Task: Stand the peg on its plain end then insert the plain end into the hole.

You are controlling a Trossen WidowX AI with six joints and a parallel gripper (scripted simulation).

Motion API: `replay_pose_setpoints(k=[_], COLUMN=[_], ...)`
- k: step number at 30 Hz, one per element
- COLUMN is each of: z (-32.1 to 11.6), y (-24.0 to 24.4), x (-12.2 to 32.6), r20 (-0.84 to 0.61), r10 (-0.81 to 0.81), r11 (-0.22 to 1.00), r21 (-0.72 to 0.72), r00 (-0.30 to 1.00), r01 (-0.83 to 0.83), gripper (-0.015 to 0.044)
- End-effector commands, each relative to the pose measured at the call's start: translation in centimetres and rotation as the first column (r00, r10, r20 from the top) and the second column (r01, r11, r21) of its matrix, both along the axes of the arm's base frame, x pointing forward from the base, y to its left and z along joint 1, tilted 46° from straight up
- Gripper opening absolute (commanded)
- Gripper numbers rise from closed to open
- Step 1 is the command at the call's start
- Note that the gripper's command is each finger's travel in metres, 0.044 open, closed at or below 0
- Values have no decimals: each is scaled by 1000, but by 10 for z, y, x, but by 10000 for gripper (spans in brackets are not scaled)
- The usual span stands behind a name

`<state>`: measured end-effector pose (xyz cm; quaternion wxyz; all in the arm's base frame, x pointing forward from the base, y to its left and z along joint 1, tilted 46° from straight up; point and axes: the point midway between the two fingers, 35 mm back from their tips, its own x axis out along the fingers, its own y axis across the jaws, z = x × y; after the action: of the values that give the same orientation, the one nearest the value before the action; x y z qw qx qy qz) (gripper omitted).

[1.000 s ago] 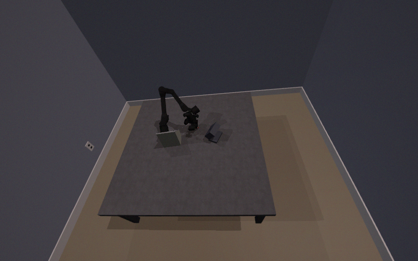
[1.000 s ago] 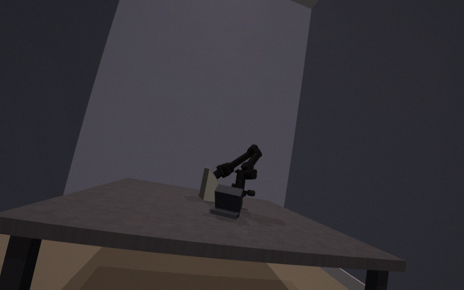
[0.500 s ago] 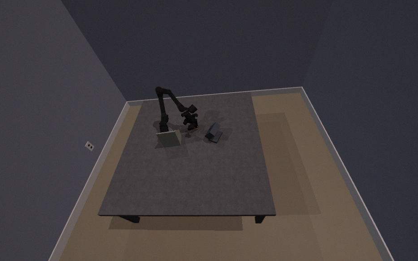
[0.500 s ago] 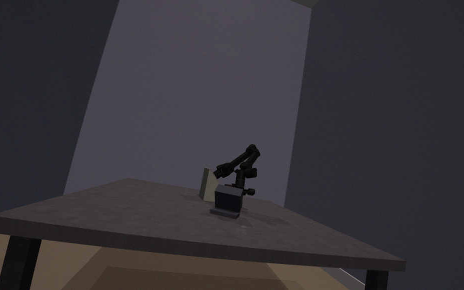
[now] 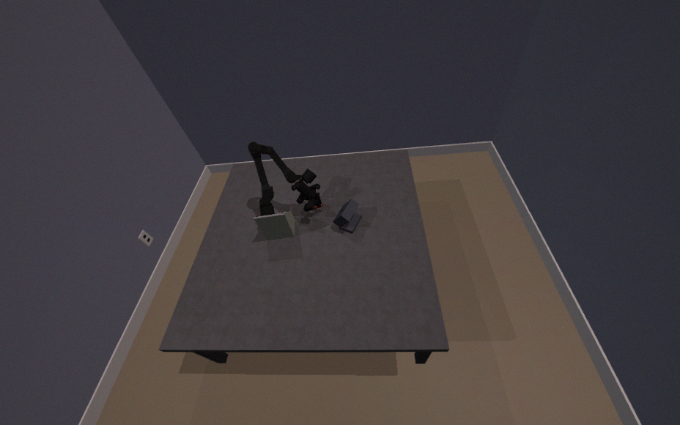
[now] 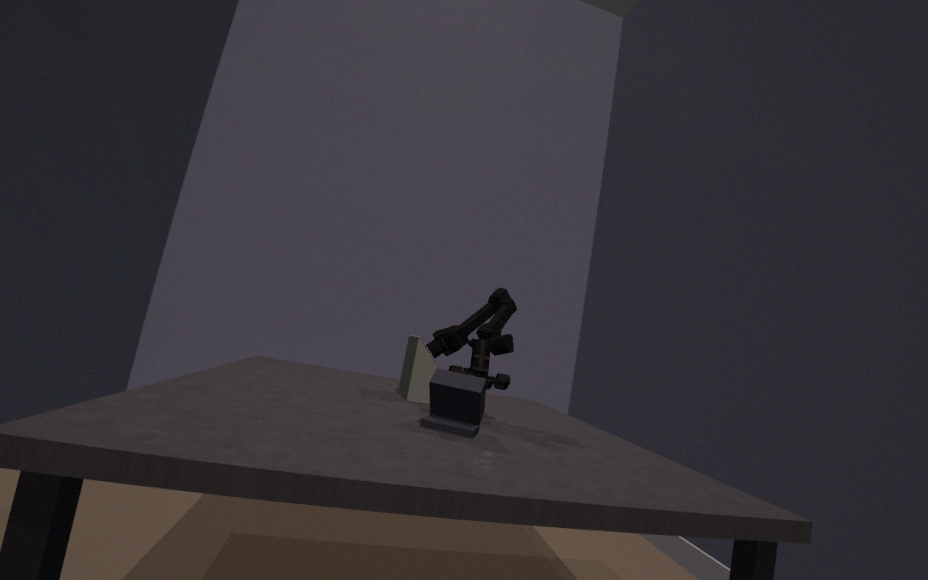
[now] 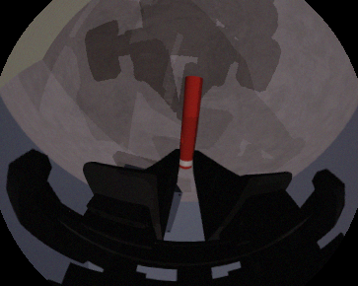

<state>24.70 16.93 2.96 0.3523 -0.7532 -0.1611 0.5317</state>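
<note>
A red peg [image 7: 190,115] [image 5: 315,207] with a white band near one end is between my fingertips. My gripper [image 7: 186,154] is shut on it at the banded end, and the plain end points away from the fingers. How far the plain end is from the table cannot be told. The dark blue-grey sloped panel [image 5: 346,212] [image 6: 457,397] stands on its flat base, to the right of my gripper in the top view. Its hole is not visible. In the exterior view the panel hides the fingertips and the peg.
A pale green wedge-shaped block [image 5: 276,226] [image 6: 417,376] stands beside the arm's base, left of the gripper in the top view. Its edge also shows at the upper left of the wrist view. Both stand on the grey table [image 5: 305,300] [image 6: 237,432].
</note>
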Motion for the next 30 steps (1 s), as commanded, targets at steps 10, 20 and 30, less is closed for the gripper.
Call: replay_pose_setpoints(k=[10, 20, 30], z=[7, 11, 15], y=[-6, -10, -14], x=[-2, -4, -6], r20=[83, 144, 205], r10=[-86, -145, -202], r11=[996, 989, 978], r21=[-10, -15, -15], r00=[993, 979, 958], r01=[87, 148, 209], gripper=[49, 49, 49])
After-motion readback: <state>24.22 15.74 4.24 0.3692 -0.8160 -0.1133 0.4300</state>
